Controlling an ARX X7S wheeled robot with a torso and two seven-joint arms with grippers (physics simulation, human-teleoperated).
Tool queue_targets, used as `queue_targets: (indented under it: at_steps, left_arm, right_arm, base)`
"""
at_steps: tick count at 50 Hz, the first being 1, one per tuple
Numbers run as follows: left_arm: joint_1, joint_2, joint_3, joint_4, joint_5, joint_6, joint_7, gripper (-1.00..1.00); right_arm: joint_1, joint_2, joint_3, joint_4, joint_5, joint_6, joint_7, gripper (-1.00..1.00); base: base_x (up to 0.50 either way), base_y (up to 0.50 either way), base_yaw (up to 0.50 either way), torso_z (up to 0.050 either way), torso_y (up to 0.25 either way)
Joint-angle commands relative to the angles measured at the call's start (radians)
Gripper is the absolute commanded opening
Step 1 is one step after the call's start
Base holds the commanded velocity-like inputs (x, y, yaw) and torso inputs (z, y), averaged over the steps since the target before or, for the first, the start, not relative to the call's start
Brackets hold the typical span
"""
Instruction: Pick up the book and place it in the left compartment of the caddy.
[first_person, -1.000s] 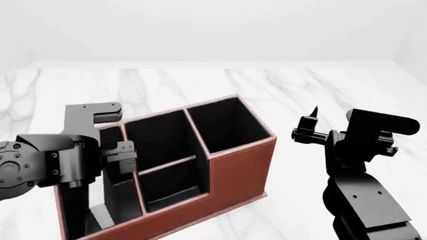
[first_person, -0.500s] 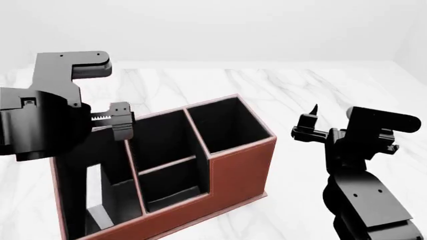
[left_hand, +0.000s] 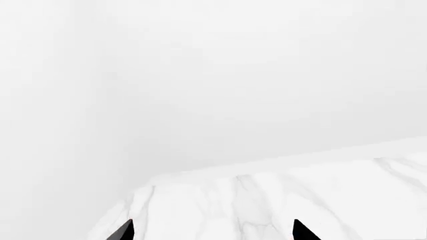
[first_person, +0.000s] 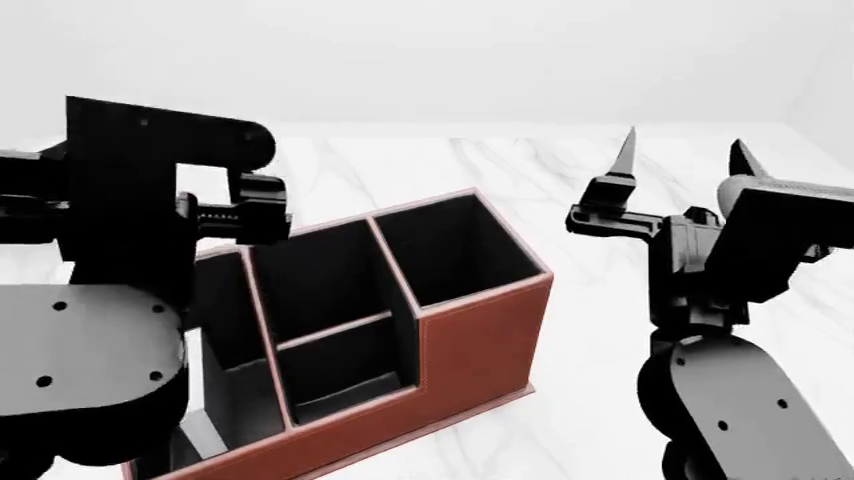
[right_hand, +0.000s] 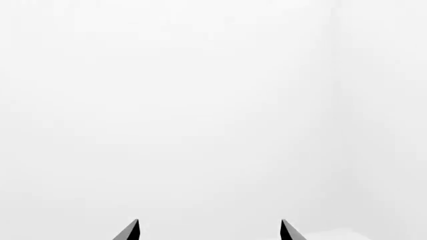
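The reddish-brown caddy (first_person: 474, 335) stands in the middle of the head view. Its long left compartment (first_person: 227, 300) is partly covered by my left arm (first_person: 134, 200). A dark slab with a pale edge, the book (first_person: 240, 400), stands inside that compartment, mostly hidden. My left gripper (left_hand: 212, 232) is open and empty, above the caddy's left end, and its wrist view shows only the marble table's far edge. My right gripper (first_person: 683, 145) is open and empty, fingers pointing up, to the right of the caddy; it also shows in the right wrist view (right_hand: 209, 230).
The white marble table (first_person: 400, 160) stretches behind and to the right of the caddy. The two small middle cells (first_person: 334, 330) and the square end cell (first_person: 461, 250) hold nothing. White walls surround the table.
My left arm has risen out of the caddy's left end and now fills the view's left side. My right gripper has lifted and tipped its fingers upward.
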Motion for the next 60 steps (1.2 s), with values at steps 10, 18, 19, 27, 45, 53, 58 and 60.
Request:
queue_targets:
  at_steps: [10, 18, 19, 27, 45, 53, 58, 60]
  left_arm:
    - [0.509, 0.036, -0.26, 0.089, 0.877, -0.008, -0.015, 1.0]
    - [0.523, 0.031, -0.28, 0.075, 0.919, 0.008, -0.016, 1.0]
    - [0.525, 0.032, -0.281, 0.075, 0.92, 0.007, -0.015, 1.0]
    - [0.524, 0.031, -0.297, 0.079, 0.939, -0.003, -0.007, 1.0]
    - [0.333, 0.077, -0.344, 0.108, 0.915, -0.2, 0.083, 1.0]
    - [0.32, 0.087, -0.345, 0.102, 0.921, -0.224, 0.092, 1.0]
    - [0.323, 0.084, -0.349, 0.1, 0.922, -0.226, 0.093, 1.0]
    - [0.321, 0.083, -0.349, 0.104, 0.925, -0.235, 0.09, 1.0]
  right_arm:
    - [-0.033, -0.006, -0.076, -0.219, -0.115, -0.161, 0.034, 1.0]
    - [-0.012, 0.0, -0.073, -0.234, -0.109, -0.159, 0.031, 1.0]
    - [-0.012, 0.0, -0.074, -0.234, -0.109, -0.159, 0.032, 1.0]
    - [0.011, 0.004, -0.076, -0.257, -0.115, -0.152, 0.036, 1.0]
    - [0.125, -0.006, -0.08, -0.286, -0.098, -0.081, 0.046, 1.0]
    - [0.137, -0.011, -0.09, -0.274, -0.102, -0.082, 0.05, 1.0]
    - [0.144, -0.012, -0.093, -0.276, -0.101, -0.076, 0.053, 1.0]
    - [0.144, -0.012, -0.097, -0.277, -0.103, -0.076, 0.054, 1.0]
  base:
    - [0.0, 0.0, 0.0, 0.0, 0.0]
    - [0.0, 0.0, 0.0, 0.0, 0.0]
    - [0.0, 0.0, 0.0, 0.0, 0.0]
    - [0.0, 0.0, 0.0, 0.0, 0.0]
    - [0.0, 0.0, 0.0, 0.0, 0.0]
    - [0.0, 0.0, 0.0, 0.0, 0.0]
    - [0.0, 0.0, 0.0, 0.0, 0.0]
    - [0.0, 0.0, 0.0, 0.0, 0.0]
